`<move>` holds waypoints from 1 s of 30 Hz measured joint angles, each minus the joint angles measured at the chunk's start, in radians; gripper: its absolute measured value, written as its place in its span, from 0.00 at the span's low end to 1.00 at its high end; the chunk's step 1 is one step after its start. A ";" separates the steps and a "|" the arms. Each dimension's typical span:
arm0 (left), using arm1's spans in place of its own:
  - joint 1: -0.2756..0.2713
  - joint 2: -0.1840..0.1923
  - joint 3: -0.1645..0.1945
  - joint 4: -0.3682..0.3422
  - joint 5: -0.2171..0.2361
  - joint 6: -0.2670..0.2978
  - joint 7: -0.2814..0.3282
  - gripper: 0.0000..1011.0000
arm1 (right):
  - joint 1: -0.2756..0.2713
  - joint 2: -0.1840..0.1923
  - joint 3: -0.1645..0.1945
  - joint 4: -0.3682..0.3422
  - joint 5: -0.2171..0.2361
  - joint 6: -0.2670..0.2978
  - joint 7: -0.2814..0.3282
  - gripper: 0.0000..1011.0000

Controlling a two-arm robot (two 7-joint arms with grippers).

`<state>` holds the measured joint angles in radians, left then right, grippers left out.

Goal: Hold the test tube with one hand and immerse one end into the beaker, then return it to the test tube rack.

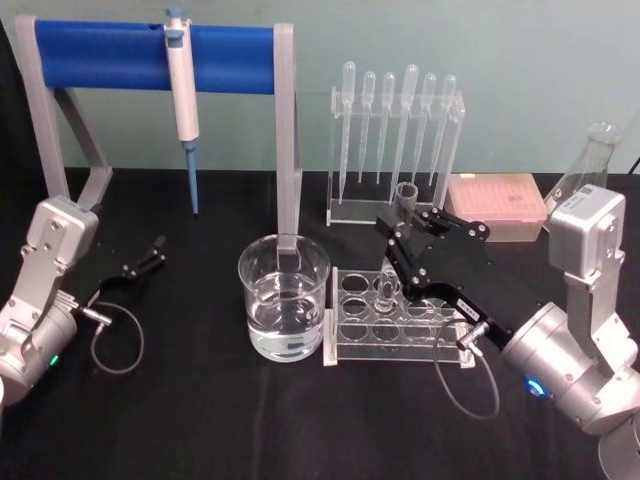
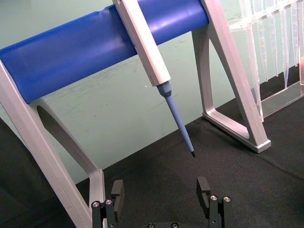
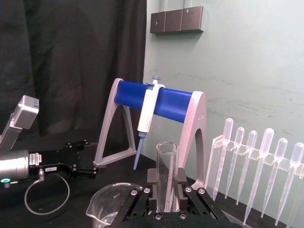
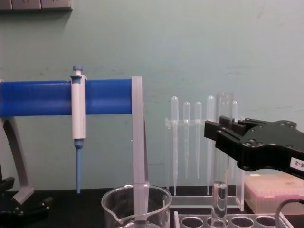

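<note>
Tube: your black right gripper [image 1: 403, 222] pinches the long clear glass test tube [image 1: 404, 200] upright, over the clear plastic rack [image 1: 345, 352].
Beaker: the wide clear glass beaker [image 1: 284, 298] stands to the gripper's left.

Light on my feeds is even and fairly bright, coming from overhead; I see hardly any hard shadows on the black table [image 1: 200, 420]. The pale green wall [image 4: 199, 47] reads flat and slightly washed out. Glare sits on the beaker [image 1: 284, 296] rim and water, and a soft sheen runs along the blue bar [image 2: 95, 52]. The head view is a little soft overall. In the chest view, the right gripper [image 4: 214, 131] looms large and slightly blurred.
</note>
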<state>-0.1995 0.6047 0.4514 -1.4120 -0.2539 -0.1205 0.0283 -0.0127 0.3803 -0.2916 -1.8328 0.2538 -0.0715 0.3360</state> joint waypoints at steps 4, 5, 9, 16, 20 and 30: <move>0.000 0.000 0.000 0.000 0.000 0.000 0.000 0.99 | -0.012 0.000 0.006 -0.007 -0.003 0.001 -0.005 0.23; 0.000 0.000 0.000 0.000 0.000 0.000 0.000 0.99 | -0.015 0.000 0.009 -0.009 -0.004 0.001 -0.006 0.23; 0.000 0.000 0.000 0.000 0.000 0.000 0.000 0.99 | -0.020 -0.002 0.015 -0.004 -0.004 -0.002 -0.008 0.23; 0.000 0.000 0.000 0.000 0.000 0.000 0.000 0.99 | -0.010 -0.013 0.013 0.043 -0.003 -0.021 -0.001 0.23; 0.000 0.000 0.000 0.000 0.000 0.000 0.000 0.99 | 0.002 -0.022 0.006 0.077 -0.002 -0.031 0.009 0.23; 0.000 0.000 0.000 0.000 0.000 0.000 0.000 0.99 | 0.036 -0.029 -0.023 0.142 -0.032 -0.029 0.018 0.23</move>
<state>-0.1995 0.6047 0.4513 -1.4120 -0.2539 -0.1205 0.0283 0.0231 0.3512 -0.3147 -1.6910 0.2222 -0.1009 0.3544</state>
